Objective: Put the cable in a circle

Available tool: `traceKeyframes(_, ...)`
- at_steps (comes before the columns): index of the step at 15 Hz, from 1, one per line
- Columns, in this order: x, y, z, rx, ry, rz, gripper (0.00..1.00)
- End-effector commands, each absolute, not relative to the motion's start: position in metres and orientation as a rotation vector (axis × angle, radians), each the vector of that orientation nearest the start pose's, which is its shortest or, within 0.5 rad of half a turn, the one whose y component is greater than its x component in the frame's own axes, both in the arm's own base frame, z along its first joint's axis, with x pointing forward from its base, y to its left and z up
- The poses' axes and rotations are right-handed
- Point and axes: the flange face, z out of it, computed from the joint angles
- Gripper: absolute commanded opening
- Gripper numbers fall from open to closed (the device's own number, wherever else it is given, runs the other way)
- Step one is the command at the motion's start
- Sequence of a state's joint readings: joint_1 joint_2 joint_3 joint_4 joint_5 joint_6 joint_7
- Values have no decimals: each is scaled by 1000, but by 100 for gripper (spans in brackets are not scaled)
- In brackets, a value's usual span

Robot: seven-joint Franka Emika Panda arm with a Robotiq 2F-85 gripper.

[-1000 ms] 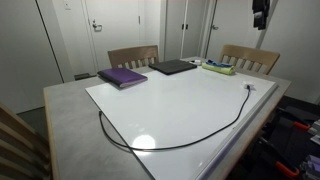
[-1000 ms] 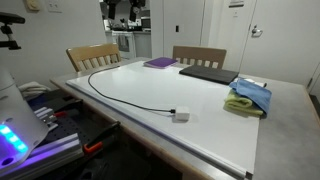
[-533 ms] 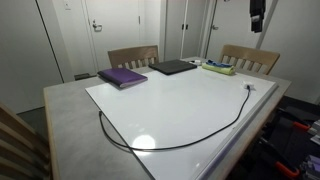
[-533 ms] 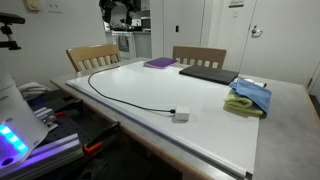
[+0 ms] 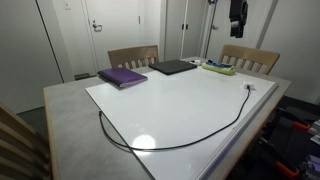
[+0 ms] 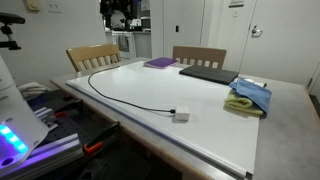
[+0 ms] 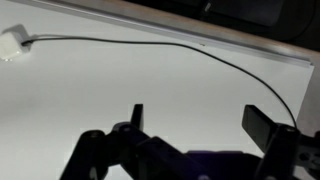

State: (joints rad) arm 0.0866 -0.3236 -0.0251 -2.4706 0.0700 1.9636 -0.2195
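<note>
The black cable [image 5: 190, 142] lies in a long open curve across the white table top [image 5: 190, 100], running from the near left side to the right edge. In an exterior view [image 6: 120, 93] it ends in a small white plug [image 6: 181, 117]. In the wrist view the cable [image 7: 150, 44] runs along the top, with the white plug [image 7: 10, 45] at the left. My gripper [image 5: 238, 14] hangs high above the table's far right side, well clear of the cable. It also shows at the top of an exterior view [image 6: 120, 12]. In the wrist view its jaws [image 7: 200, 125] are open and empty.
A purple book [image 5: 122, 76], a black laptop [image 5: 173, 67] and a green and blue cloth [image 6: 250, 97] lie along the far side of the table. Wooden chairs [image 5: 133, 56] stand behind it. Equipment with a lit panel [image 6: 15, 135] stands beside the table.
My gripper has moved sideways high above the table, leftward in an exterior view. The cable has not moved.
</note>
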Motion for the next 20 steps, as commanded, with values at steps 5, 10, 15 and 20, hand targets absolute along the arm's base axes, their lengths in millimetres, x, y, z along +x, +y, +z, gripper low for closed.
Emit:
traceKeyframes(5, 431, 71, 362, -2954, -376, 160, 100)
traceKeyframes(10, 440, 95, 340, -2931, -372, 106, 100)
traceKeyframes(15, 446, 115, 325, -2926, -400, 92, 100)
traceKeyframes(20, 450, 135, 308, -2932, -456, 104, 100)
